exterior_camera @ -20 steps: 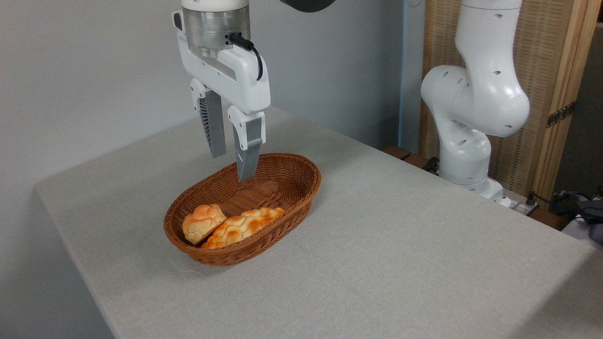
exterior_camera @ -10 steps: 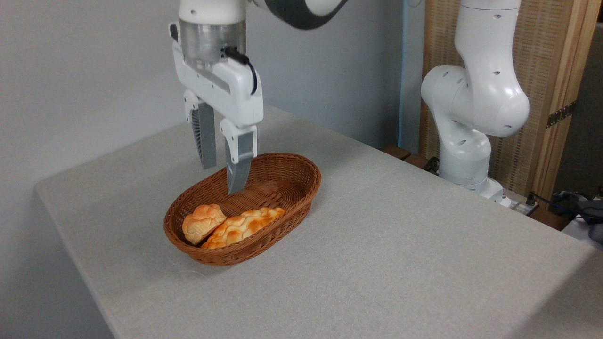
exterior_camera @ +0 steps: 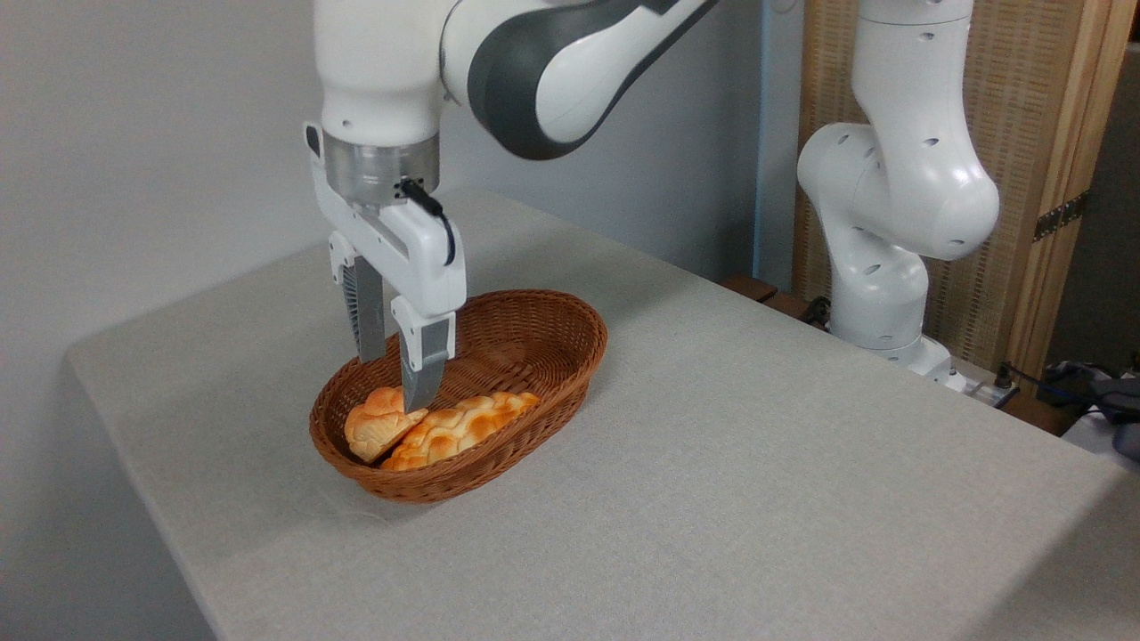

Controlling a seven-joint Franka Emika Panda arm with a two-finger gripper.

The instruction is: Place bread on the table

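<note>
Bread (exterior_camera: 381, 422), a small lumpy golden bun, lies at the near-left end of our brown oval wicker basket (exterior_camera: 552, 343) on the grey cloth tabletop (exterior_camera: 757, 463), beside a braided golden loaf (exterior_camera: 459, 429). Our hand (exterior_camera: 396, 378) straddles it, grey ribbed fingers (exterior_camera: 422, 369) apart, not yet clenched.

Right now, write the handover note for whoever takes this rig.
Pincer: open, empty, fingers pointing down into the basket just above the bun.
Bun: in the basket's near-left end, leaning against the loaf.
Table: no bread on it.
Done: approach only, no grasp.
Left: close on the bun, lift it clear of the rim, set it on the cloth, release.
</note>
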